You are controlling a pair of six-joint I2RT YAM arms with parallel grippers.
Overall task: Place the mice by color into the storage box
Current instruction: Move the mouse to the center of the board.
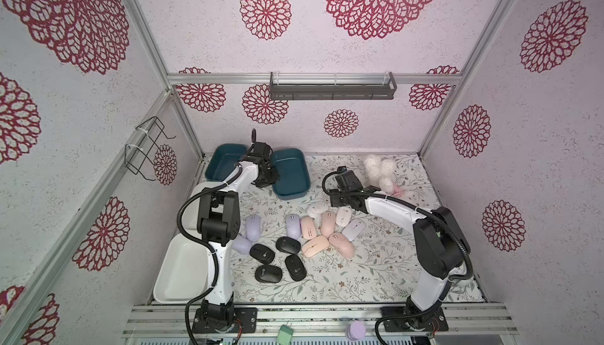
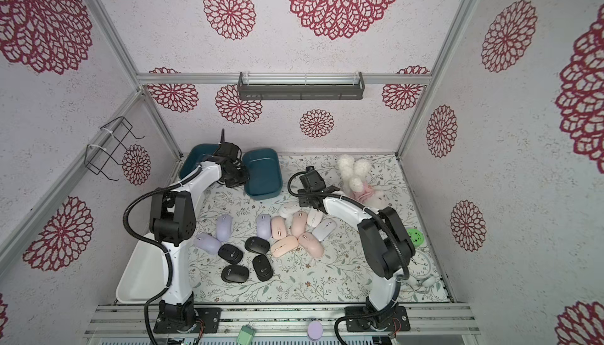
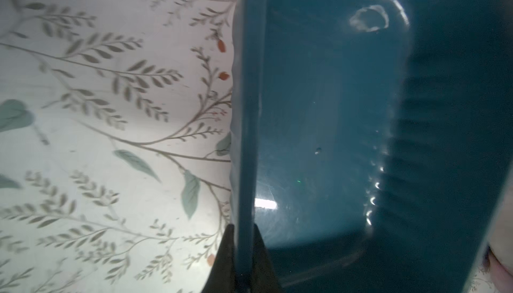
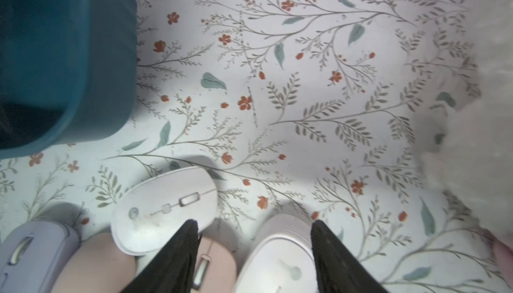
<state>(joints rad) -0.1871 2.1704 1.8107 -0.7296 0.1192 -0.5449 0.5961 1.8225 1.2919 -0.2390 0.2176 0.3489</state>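
The left end effector (image 3: 243, 228) was pinched onto the rim of a teal bin (image 3: 333, 97), which stood at the far side of the table (image 1: 376, 261) beside a second teal bin (image 1: 225, 162). The right end effector (image 4: 254, 223) hung spread over a white mouse (image 4: 280, 261), with a finger (image 4: 177, 252) in front of another white mouse (image 4: 163, 211); whether it touched either could not be told. The mice lay clustered mid-table between the arms: black ones (image 1: 288, 244) nearest the front, pink (image 1: 310, 227) in the centre, lilac (image 1: 253, 227) towards the left arm, white (image 1: 315, 210) farthest back. A plush (image 1: 379, 170) sat at the far right.
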